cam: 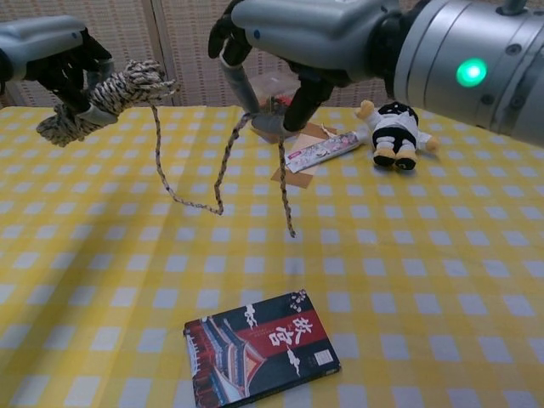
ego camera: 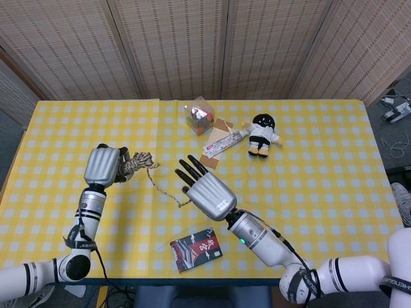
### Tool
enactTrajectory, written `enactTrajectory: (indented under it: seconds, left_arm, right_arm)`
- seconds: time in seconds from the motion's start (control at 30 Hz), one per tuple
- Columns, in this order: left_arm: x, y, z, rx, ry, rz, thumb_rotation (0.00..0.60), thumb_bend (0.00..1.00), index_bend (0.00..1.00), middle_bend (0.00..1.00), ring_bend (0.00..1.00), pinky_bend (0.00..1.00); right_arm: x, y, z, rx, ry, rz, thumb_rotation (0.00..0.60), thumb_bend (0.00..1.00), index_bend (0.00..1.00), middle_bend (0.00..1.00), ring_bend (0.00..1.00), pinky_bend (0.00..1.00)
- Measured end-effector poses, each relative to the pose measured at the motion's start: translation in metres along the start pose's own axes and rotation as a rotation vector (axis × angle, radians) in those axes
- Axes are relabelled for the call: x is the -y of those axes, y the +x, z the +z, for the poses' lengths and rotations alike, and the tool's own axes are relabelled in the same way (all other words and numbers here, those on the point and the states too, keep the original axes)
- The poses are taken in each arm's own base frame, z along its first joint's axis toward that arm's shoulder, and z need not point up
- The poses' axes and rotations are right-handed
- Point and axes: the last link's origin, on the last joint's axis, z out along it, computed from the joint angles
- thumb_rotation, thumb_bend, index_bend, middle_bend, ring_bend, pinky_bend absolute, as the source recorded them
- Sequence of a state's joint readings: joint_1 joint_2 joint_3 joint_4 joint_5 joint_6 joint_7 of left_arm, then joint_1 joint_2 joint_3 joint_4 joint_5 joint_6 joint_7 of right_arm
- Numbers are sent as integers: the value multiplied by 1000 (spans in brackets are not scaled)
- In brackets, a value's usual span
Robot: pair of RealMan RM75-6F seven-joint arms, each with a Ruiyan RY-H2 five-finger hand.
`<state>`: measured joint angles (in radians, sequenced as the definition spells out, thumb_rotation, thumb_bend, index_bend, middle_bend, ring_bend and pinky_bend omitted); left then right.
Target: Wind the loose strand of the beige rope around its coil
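My left hand (ego camera: 104,165) (cam: 53,56) grips the beige rope coil (ego camera: 135,162) (cam: 109,96) and holds it up above the table's left side. From the coil the loose strand (ego camera: 165,190) (cam: 218,177) sags in a loop to my right hand (ego camera: 207,193) (cam: 299,36). That hand is raised over the table's middle. In the chest view it pinches the strand between thumb and a finger while the other fingers spread. The strand's free end (cam: 287,219) dangles below the pinch, clear of the cloth.
A red and black book (ego camera: 196,249) (cam: 264,349) lies near the front edge. At the back stand a clear box of toys (ego camera: 199,115) (cam: 276,87), a packet on cardboard (ego camera: 221,142) (cam: 323,150) and a plush doll (ego camera: 260,135) (cam: 393,127). Yellow checked cloth (ego camera: 321,192) covers the table.
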<state>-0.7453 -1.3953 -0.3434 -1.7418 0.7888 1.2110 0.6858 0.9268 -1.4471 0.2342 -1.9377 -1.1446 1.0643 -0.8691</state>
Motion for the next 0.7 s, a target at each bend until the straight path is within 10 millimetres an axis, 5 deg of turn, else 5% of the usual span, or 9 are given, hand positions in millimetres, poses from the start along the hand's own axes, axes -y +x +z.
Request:
enactTrajectory:
  seconds: [0.37, 0.7]
  left_arm:
    - [-48, -9, -3, -2, -82, -10, 600, 271, 735, 785, 572, 298]
    - [-72, -14, -15, -9, -166, -55, 600, 271, 735, 786, 572, 297]
  right_arm:
    - [6, 35, 46, -71, -8, 2, 600, 372, 636, 162, 0, 0]
    - [-2, 41, 69, -79, -57, -1, 600, 372, 636, 162, 0, 0]
